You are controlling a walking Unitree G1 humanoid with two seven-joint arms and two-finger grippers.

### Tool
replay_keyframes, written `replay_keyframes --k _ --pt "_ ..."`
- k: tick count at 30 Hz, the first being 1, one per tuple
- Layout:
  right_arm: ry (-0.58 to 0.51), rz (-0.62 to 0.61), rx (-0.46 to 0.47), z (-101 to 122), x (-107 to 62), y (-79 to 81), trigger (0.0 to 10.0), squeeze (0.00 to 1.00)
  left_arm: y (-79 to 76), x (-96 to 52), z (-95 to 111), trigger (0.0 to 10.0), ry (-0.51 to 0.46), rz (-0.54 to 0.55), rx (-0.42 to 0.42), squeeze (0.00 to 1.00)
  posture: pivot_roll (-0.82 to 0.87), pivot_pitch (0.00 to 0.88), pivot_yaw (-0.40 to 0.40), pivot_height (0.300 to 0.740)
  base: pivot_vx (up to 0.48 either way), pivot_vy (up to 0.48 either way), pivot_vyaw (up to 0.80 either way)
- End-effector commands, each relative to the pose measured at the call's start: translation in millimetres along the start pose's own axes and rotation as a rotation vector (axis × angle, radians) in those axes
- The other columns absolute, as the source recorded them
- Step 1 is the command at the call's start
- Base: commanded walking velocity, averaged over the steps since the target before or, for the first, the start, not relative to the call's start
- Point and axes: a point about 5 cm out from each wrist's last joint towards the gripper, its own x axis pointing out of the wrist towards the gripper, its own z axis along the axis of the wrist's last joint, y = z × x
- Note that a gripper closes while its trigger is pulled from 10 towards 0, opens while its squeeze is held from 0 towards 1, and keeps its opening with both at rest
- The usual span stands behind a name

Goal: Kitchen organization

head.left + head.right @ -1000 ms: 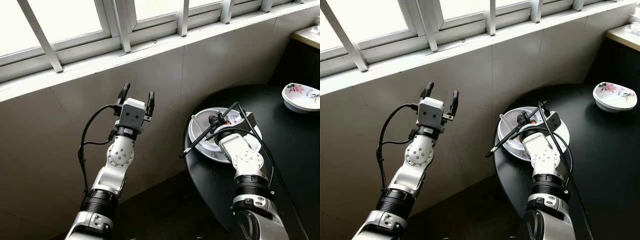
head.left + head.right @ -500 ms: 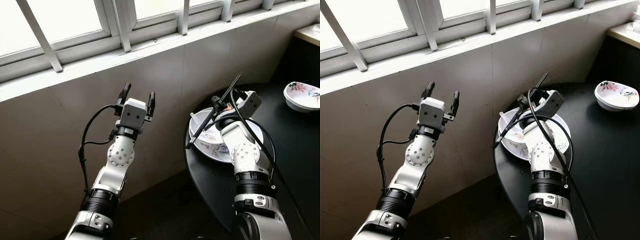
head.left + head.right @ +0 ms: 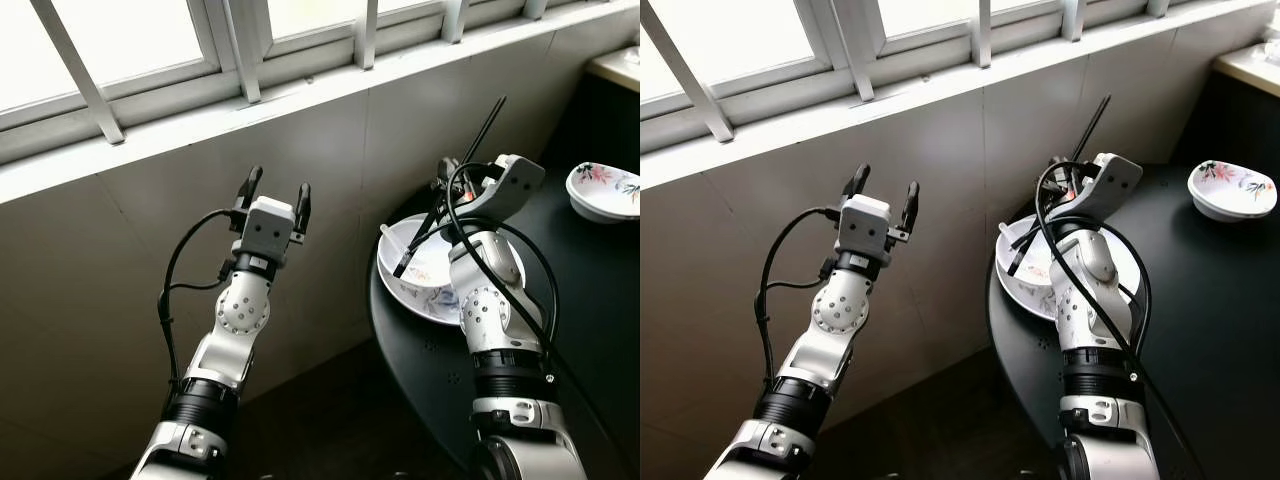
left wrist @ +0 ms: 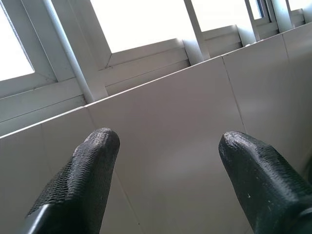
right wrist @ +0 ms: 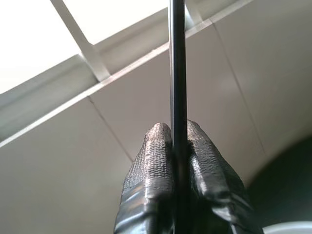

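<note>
left eye view: at centre right, the right gripper (image 3: 447, 183) pinches chopsticks (image 3: 470, 160) above the bowl (image 3: 425, 270); left gripper (image 3: 273, 192) spread, idle. the thin sticks could slip and drop.

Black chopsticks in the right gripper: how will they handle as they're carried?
The chopsticks look thin, straight and rigid, so probably stiff and light. The right gripper pinches them at one point along their length, so they may well pivot or slip if bumped. Their lower ends hang over the white plate, so a slip would likely drop them there.
</note>
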Motion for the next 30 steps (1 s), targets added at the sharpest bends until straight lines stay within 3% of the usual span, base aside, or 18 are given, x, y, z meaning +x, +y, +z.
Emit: replay_keyframes --k 1,11,17,30 --pt "-0.031 0.041 -0.03 5 -0.5 7.7 0.0 0.0 -1.8 1.4 -2 10.0 0.018 -0.002 0.002 0.0 -0.18 0.0 0.041 0.74 0.0 0.0 0.0" --pt "-0.044 0.126 -0.105 2 -5.0 18.1 0.0 0.0 -1.3 2.2 -7 10.0 0.062 0.009 -0.026 0.0 -0.17 0.0 0.037 0.74 0.0 0.046 0.05" --pt "-0.043 0.175 -0.154 0 -7.4 23.8 0.0 0.0 -2.4 2.0 -6 10.0 0.053 0.001 -0.027 0.0 -0.18 0.0 0.038 0.74 0.0 0.424 0.8" --pt "-0.051 0.193 -0.194 -1 -9.0 24.8 0.0 0.0 -2.4 2.3 -5 10.0 0.042 -0.005 -0.023 0.0 -0.18 0.0 0.042 0.74 0.0 0.0 0.8"
